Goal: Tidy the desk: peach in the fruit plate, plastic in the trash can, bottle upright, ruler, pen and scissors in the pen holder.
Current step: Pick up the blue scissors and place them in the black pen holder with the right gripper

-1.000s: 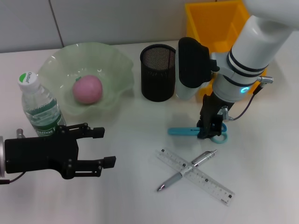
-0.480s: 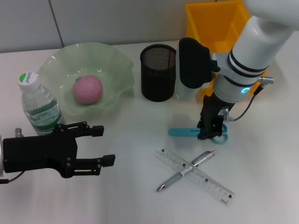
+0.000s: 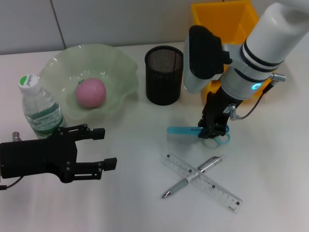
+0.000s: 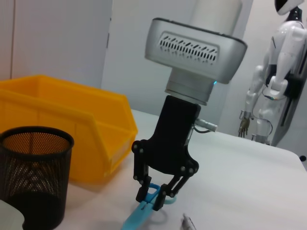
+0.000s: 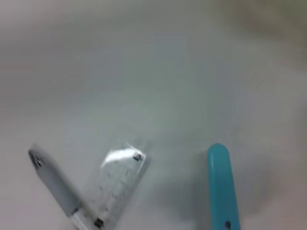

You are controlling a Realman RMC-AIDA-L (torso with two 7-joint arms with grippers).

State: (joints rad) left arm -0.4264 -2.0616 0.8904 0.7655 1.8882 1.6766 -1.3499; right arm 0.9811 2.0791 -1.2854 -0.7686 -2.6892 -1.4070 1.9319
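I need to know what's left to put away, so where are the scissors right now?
In the head view the scissors are right of centre, held in the right gripper, between the pen holder and the crossed ruler.

Pink peach (image 3: 90, 93) in green fruit plate (image 3: 120, 63). Bottle (image 3: 40, 110) upright. Blue scissors (image 3: 193, 131) held off surface. Pen (image 3: 192, 177) crosses ruler (image 3: 203, 177).

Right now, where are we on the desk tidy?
Done: peach in the fruit plate, bottle upright. No loose plastic in view. In hand: right claw shut on the scissors, beside the pen holder. Left: ruler and pen, crossed on the desk. Left claw open, idle near the bottle.
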